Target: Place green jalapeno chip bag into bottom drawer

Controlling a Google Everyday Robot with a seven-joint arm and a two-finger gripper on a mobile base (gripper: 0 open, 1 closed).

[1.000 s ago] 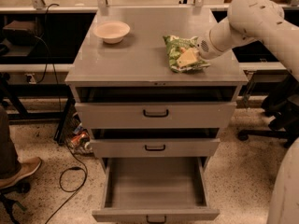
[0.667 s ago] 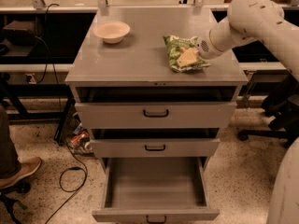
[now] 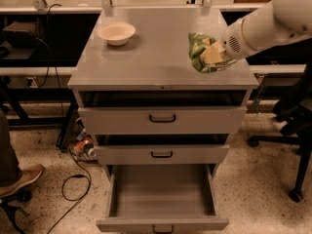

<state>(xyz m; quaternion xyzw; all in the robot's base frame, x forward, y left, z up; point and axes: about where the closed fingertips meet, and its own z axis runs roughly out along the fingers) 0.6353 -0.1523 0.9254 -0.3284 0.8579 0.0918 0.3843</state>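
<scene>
Small crinkly green jalapeno chip bag (image 3: 197,50) at right edge of grey cabinet tabletop (image 3: 146,62). White robot hand (image 3: 213,55) against bag, covering its right side. Pinching, not spread. Bag likely light, soft, slick, contents crushable. Pulled-out grey bottom drawer (image 3: 163,194) under tabletop, front cut off.

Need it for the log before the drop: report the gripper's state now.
Gripper: closed on the green jalapeno chip bag, over the right side of the cabinet top.
</scene>
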